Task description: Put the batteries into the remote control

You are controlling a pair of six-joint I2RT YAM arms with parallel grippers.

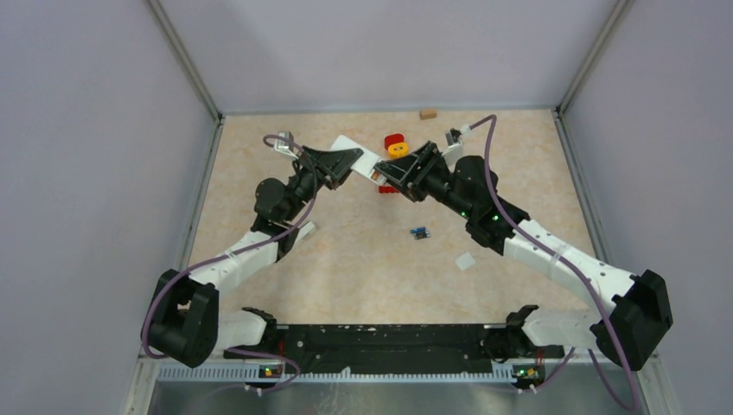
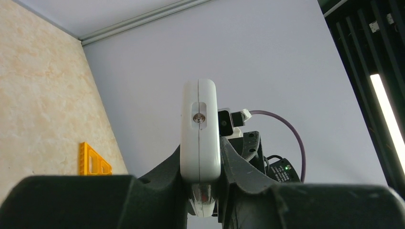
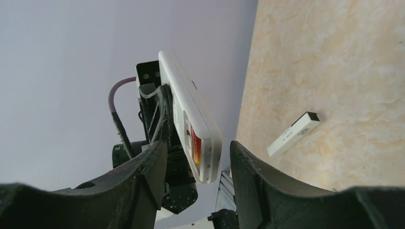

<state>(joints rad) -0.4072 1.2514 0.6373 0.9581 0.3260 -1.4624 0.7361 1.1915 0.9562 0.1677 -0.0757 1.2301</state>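
Observation:
My left gripper [image 2: 203, 187] is shut on the white remote control [image 2: 200, 129] and holds it in the air at the back of the table, edge-on in the left wrist view. The remote [image 3: 190, 117] has its open compartment showing, with a reddish-orange battery [image 3: 195, 143] seated in it. The right gripper [image 3: 198, 164] stands open around the remote's lower end, with a gap on each side. From above, the two grippers [image 1: 350, 161] [image 1: 396, 175] meet at the remote [image 1: 356, 147]. A blue and dark battery [image 1: 420, 232] lies on the table.
A red and yellow object [image 1: 396, 144] and a tan block [image 1: 428, 113] sit near the back wall. A small white piece [image 1: 466, 260] lies right of centre. A slim white stick with a black end [image 3: 293, 134] lies on the table. An orange triangular part [image 2: 93, 162] is by the wall.

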